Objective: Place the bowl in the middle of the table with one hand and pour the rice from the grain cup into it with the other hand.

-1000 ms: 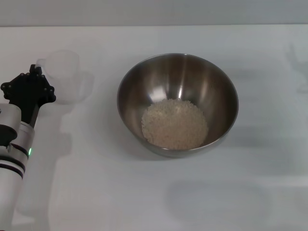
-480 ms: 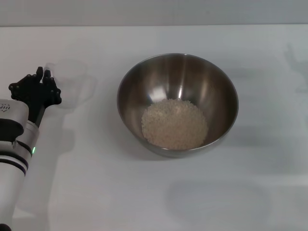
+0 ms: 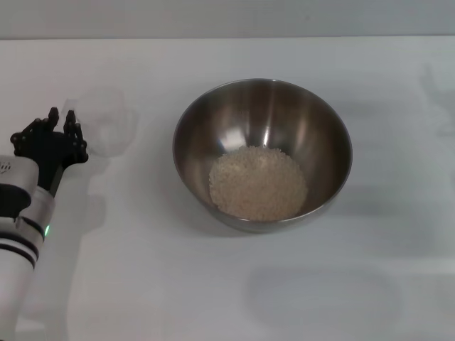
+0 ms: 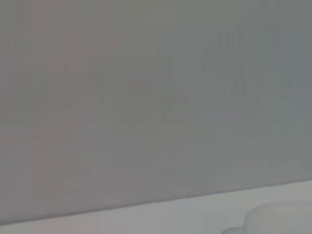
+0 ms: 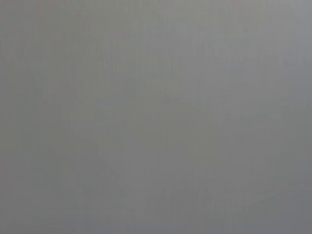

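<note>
Centrally on the white tabletop sits a large stainless-steel mixing bowl holding a heap of pale rice. Far left, a clear plastic grain cup stands upright, seemingly empty. Just beside its handle is the left gripper; its fingers are slightly open and still opening.

Left claw: matte black, knobbed, with short dark fingertips. Behind it a white cylindrical forearm is seen, ringed by dark bands, with a small green indicator light beside them.
</note>
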`<state>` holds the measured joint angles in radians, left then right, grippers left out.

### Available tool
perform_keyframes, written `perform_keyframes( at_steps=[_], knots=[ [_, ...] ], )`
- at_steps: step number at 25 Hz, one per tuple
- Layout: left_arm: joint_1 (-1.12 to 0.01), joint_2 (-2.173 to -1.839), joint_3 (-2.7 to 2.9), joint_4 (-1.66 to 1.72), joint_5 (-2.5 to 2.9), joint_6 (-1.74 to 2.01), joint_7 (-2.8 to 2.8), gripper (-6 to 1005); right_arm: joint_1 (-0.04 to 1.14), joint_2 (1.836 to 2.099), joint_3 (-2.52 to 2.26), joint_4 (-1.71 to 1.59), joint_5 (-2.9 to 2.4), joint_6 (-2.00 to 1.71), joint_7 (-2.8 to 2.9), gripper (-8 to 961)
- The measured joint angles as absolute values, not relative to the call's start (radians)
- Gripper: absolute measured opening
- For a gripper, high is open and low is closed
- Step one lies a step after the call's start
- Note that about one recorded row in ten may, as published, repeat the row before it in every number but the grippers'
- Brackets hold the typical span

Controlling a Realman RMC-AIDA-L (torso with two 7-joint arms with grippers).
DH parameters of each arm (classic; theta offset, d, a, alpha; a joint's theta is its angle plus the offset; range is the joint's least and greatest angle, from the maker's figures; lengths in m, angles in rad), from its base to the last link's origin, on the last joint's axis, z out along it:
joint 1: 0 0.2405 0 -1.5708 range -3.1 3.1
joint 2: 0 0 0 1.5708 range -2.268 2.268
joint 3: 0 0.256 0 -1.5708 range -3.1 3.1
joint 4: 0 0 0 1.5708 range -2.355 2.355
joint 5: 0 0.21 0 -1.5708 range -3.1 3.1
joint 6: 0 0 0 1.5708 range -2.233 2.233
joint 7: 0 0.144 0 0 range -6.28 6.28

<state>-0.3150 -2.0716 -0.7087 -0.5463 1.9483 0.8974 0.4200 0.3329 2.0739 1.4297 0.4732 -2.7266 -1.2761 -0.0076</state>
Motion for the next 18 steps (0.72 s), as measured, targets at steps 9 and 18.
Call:
perform_keyframes(
  at_steps=[9,18],
  knots=[
    [-0.219,-2.065,-0.709,-0.589,1.959,0.953,0.418,284,0.333,2.075,1.43,0.472,-2.727,-1.275,-0.012,810],
    [-0.088,-2.065,-0.709,-0.584,2.077,1.203,0.213,329,0.322,2.078,1.438,0.471,-2.723,-1.284,-0.014,810]
  ],
)
